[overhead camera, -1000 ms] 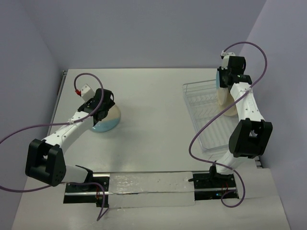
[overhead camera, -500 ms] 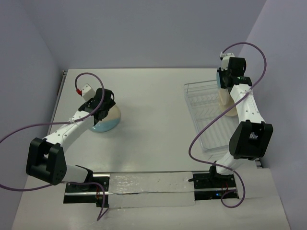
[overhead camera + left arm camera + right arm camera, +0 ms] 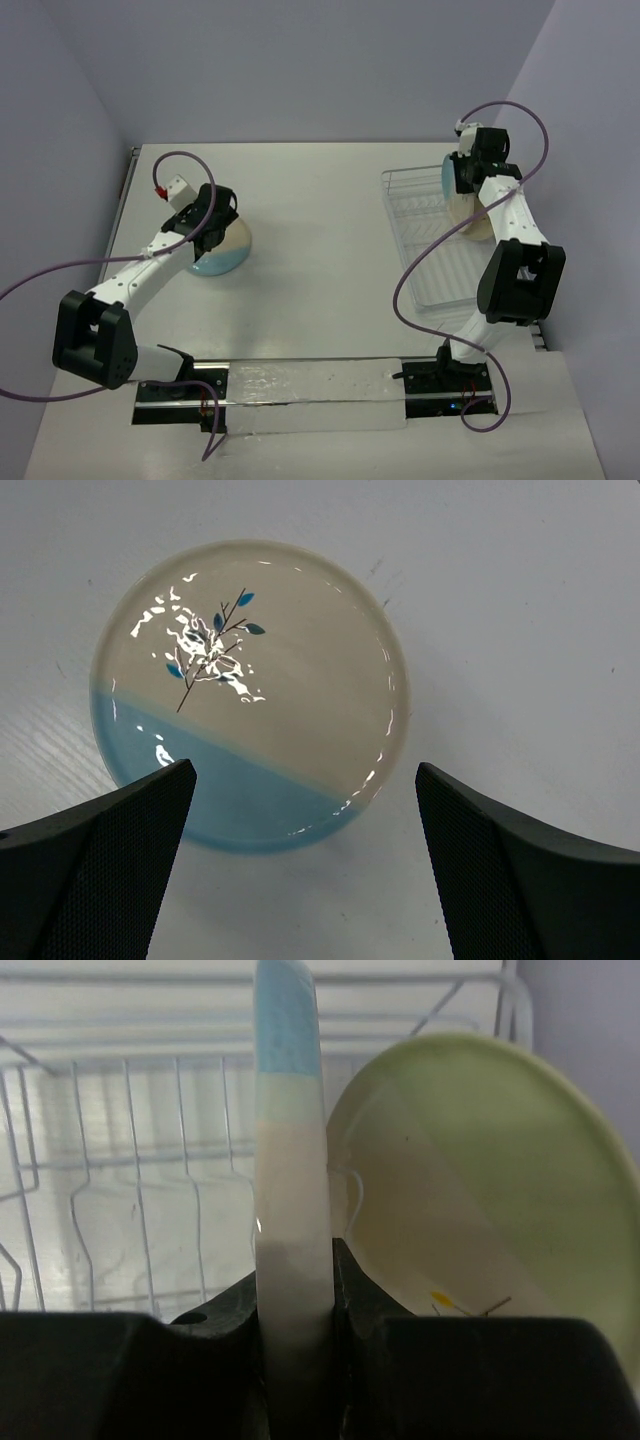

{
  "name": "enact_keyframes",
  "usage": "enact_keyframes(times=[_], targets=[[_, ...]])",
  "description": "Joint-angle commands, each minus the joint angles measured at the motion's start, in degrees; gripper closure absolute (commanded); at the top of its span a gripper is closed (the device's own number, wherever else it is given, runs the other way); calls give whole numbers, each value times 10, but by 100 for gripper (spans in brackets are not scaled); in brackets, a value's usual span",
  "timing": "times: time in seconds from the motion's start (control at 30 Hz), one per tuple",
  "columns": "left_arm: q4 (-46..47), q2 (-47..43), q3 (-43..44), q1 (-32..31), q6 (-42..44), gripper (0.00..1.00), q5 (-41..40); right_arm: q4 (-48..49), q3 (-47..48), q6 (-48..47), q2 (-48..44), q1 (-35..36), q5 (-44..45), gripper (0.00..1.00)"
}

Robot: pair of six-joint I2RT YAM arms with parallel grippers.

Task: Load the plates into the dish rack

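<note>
Blue-edged plate (image 3: 290, 1160) is standing upright, edge-on, over far end of dish rack (image 3: 120, 1160), w/ R tool (image 3: 296, 1295) clamping its upper rim. Green plate (image 3: 480, 1190) is leaning in the rack just beside it. Sprig plate (image 3: 250, 690) is lying flat on worktop (image 3: 520, 580), well apart from rack; L tool (image 3: 305, 770) is hovering above it, spread wide.
</note>
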Motion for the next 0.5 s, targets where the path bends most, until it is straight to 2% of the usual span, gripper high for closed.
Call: enact_keyframes(times=[0.0,0.13,0.3,0.4,0.47], targets=[[-22,9,45,5,-12,1,-26,4,-6,60,30,-9,-62,100],[-23,27,56,4,-8,1,-25,11,-5,70,44,-16,-56,98],[-7,37,63,4,3,1,-15,17,-3,78,33,-21,-40,67],[-6,42,63,4,4,1,-12,24,-6,78,13,-23,-40,65],[0,41,59,4,9,1,-8,37,-11,79,1,-25,-35,74]])
